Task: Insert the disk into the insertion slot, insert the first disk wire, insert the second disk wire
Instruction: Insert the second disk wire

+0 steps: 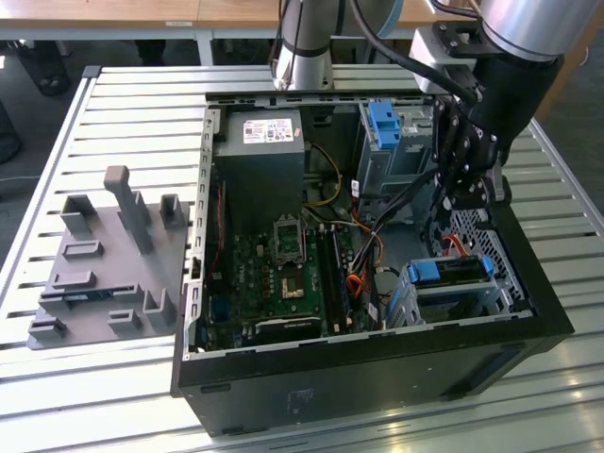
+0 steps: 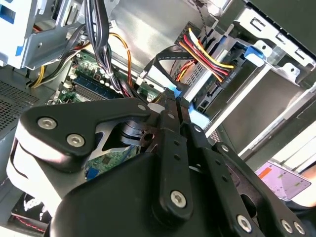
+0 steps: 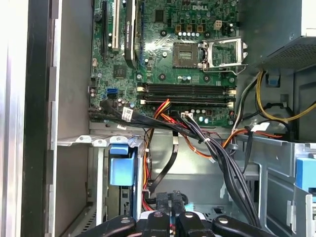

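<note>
The disk (image 1: 451,271), in its blue carrier, lies inside the insertion slot (image 1: 406,300), the low silver cage at the exterior view's right of the open case. My gripper (image 1: 464,193) hangs just above the disk's rear end. In the second wrist view its black fingers (image 2: 168,118) are pressed together, the gripper (image 2: 174,98) shut, right beside the blue carrier (image 2: 197,118). A red, yellow and black wire bundle (image 2: 207,54) ends in a connector at the disk's back. A flat black wire (image 2: 163,52) loops toward the fingertips; I cannot tell whether they pinch it. The first wrist view shows that black wire (image 3: 165,168) above the gripper (image 3: 172,219).
The motherboard (image 1: 283,274) covers the left part of the case floor, with the power supply (image 1: 260,160) behind it. A taller grey cage with a blue latch (image 1: 387,127) stands close beside the arm. Cable bundles (image 3: 222,158) cross near the slot. A grey fixture plate (image 1: 104,264) lies on the slatted table.
</note>
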`<state>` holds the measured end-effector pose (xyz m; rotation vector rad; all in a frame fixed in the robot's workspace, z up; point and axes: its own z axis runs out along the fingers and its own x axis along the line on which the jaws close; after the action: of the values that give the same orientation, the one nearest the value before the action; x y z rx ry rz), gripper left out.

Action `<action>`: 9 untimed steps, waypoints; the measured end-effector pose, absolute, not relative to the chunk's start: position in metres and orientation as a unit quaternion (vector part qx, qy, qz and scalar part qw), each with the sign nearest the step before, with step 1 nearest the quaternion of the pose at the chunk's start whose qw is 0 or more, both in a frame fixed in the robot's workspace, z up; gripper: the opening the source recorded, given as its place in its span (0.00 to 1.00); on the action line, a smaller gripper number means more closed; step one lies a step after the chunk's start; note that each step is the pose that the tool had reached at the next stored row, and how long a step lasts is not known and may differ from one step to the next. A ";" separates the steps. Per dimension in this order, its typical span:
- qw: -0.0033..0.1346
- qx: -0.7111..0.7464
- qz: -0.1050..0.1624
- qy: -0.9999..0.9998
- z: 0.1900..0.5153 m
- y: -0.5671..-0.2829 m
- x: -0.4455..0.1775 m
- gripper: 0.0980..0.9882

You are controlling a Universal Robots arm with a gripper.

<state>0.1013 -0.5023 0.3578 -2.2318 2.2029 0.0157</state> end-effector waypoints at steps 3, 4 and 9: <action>0.000 -0.712 0.003 0.703 0.355 -0.502 0.101 0.08; -0.001 -0.712 0.001 0.703 0.354 -0.502 0.101 0.08; -0.013 -0.712 -0.011 0.702 0.353 -0.501 0.101 0.08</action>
<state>0.1013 -0.5014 0.3530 -2.2538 2.2249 -0.0334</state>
